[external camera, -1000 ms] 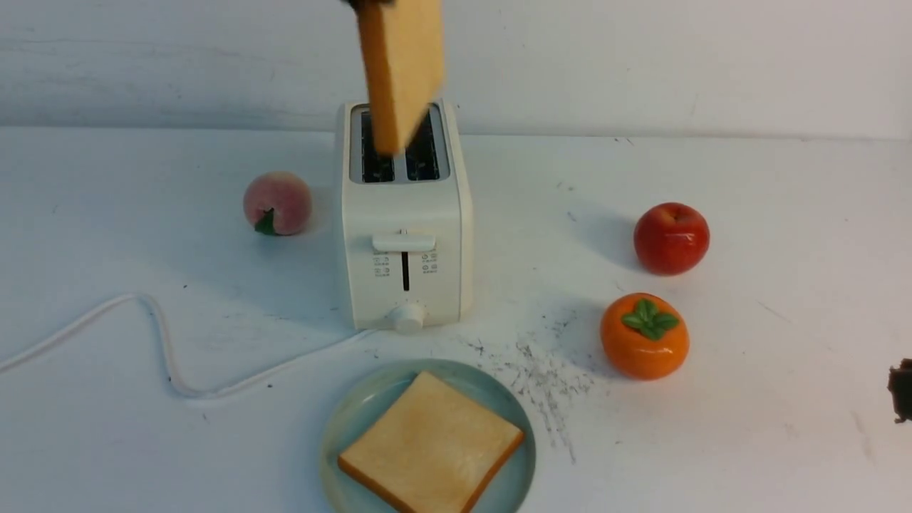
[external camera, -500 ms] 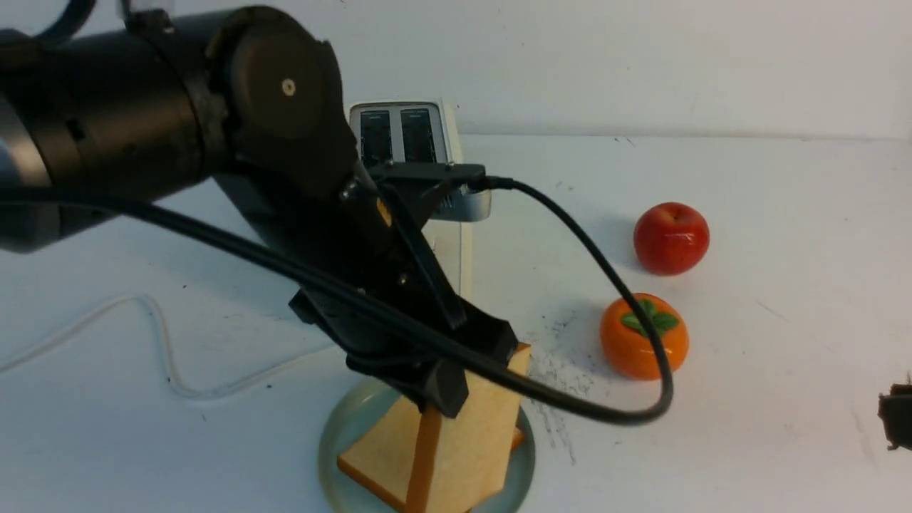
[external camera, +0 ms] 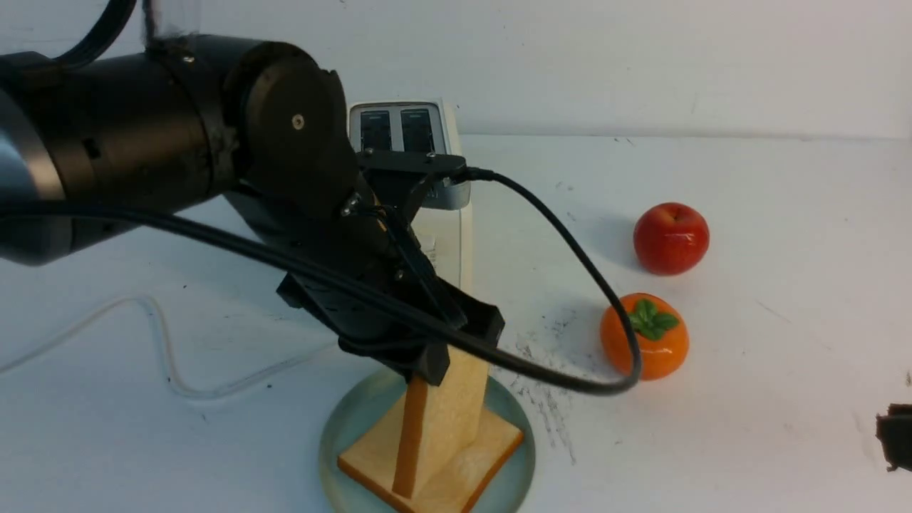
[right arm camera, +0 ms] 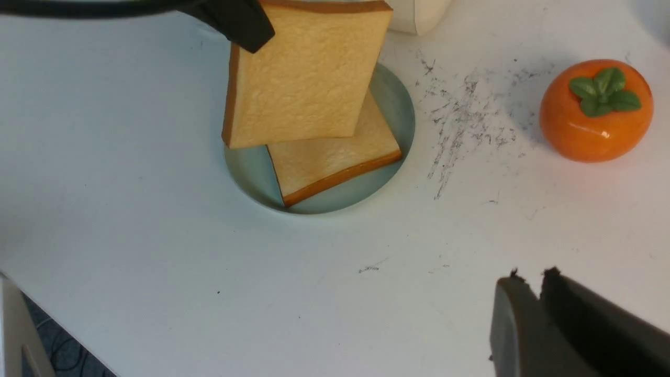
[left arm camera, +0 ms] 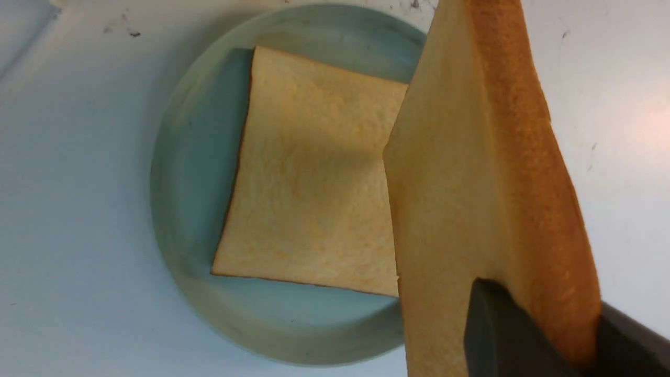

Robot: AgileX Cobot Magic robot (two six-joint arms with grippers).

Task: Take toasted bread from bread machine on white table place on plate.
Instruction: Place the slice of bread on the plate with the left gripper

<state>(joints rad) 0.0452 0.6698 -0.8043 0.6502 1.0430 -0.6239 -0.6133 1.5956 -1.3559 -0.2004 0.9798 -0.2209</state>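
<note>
The left arm reaches inward, its wrist angled down and fingers (external camera: 426,367) clamped firmly.

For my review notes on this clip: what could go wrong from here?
The held slice stands on edge above the slice on the plate, so it might tip or slide off once released.

The left gripper pinches only one end of the held slice, which could let it swivel.

The left arm's dangling cable passes in front of the persimmon and might snag or nudge it.
</note>
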